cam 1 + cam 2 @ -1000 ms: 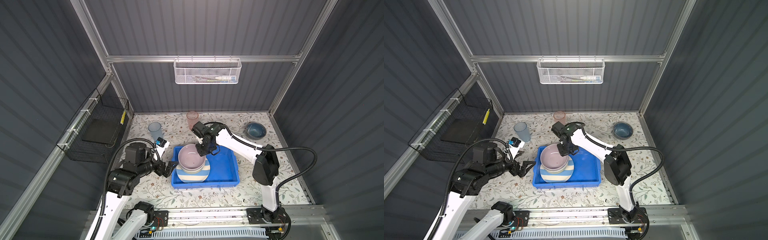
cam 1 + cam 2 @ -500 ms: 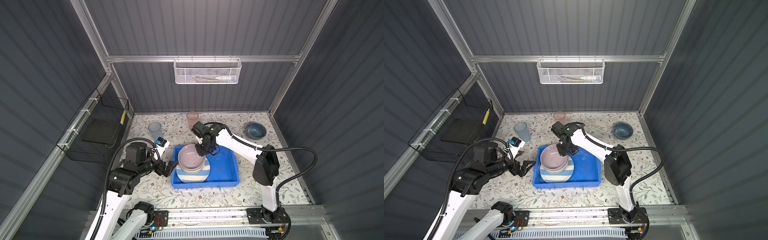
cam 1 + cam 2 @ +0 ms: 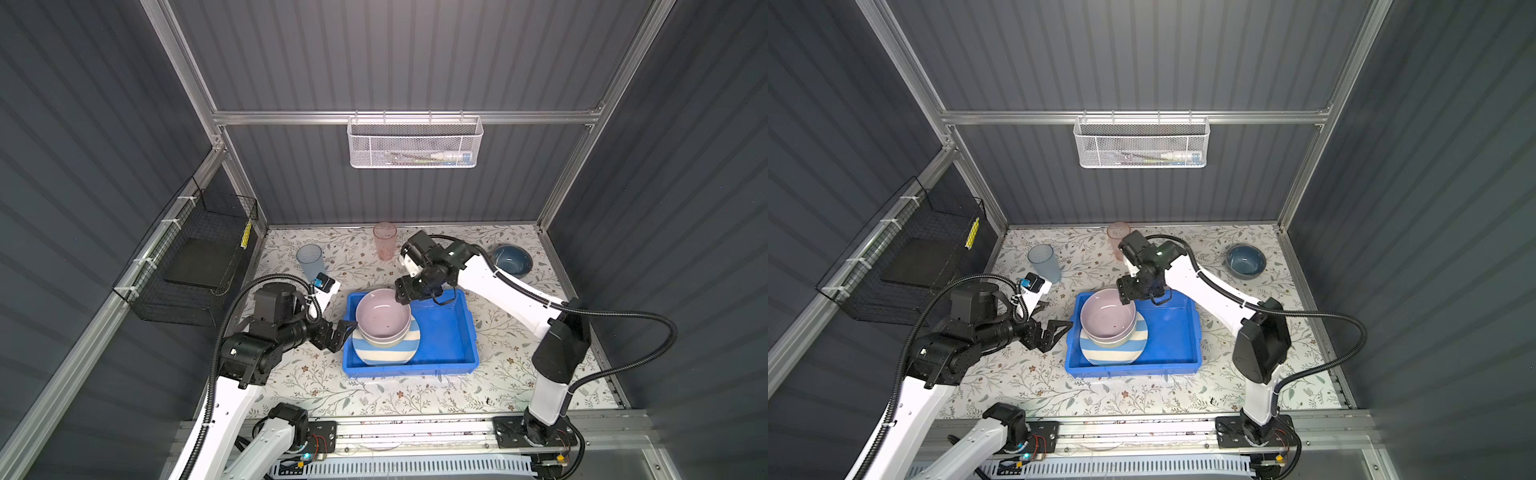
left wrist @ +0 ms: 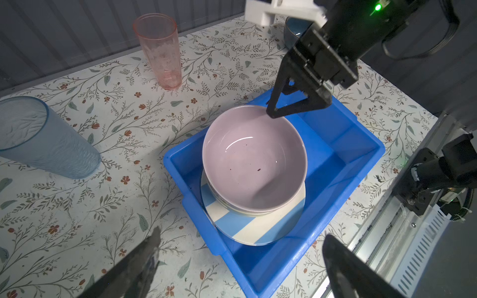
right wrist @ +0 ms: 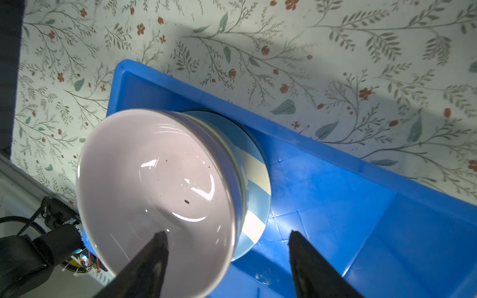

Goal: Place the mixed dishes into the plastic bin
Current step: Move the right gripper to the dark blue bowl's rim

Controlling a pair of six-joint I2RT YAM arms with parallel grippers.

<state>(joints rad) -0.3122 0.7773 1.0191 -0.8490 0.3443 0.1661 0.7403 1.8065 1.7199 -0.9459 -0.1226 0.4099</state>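
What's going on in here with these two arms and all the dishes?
A robot is clearing dishes into a blue bin. The right gripper is over the bin, its jaws open astride the rim of a lilac bowl that sits in another bowl on a striped plate. The left gripper hovers open beside the bin. A blue cup, a pink cup and a dark blue bowl stand on the table.
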